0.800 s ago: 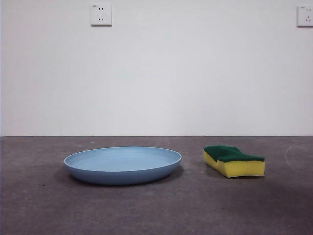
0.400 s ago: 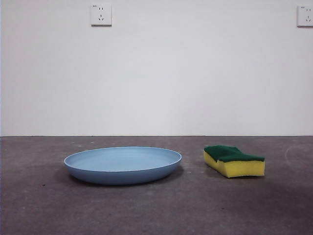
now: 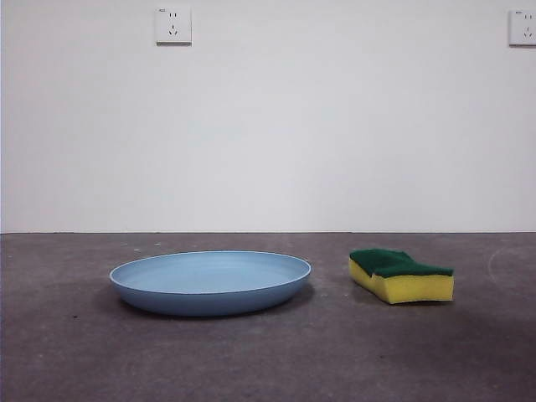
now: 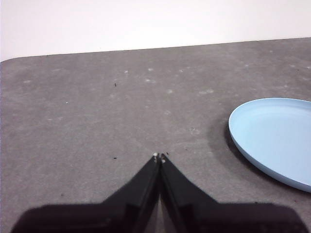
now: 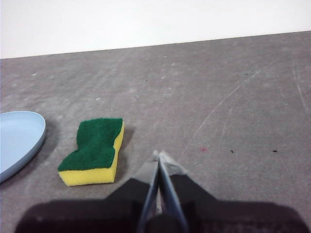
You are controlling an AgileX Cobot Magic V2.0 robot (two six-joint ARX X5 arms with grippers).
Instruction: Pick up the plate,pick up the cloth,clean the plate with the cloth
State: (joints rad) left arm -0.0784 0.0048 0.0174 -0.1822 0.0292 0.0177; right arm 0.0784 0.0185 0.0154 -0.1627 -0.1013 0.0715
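Two items lie apart on the table (image 3: 268, 360) in the front view: the plate (image 3: 210, 281) and the cloth (image 3: 401, 275); we see neither arm. Left wrist view: left gripper (image 4: 159, 158) pressed together near the plate; we should open it first, then take the rim. Right wrist view: right gripper (image 5: 159, 156) pressed together beside the cloth.

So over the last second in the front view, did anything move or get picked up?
Nothing visibly changed. The plate and sponge lie apart on the table as before, neither touched. No arm has come into the front view; the left gripper and right gripper are shut and empty.
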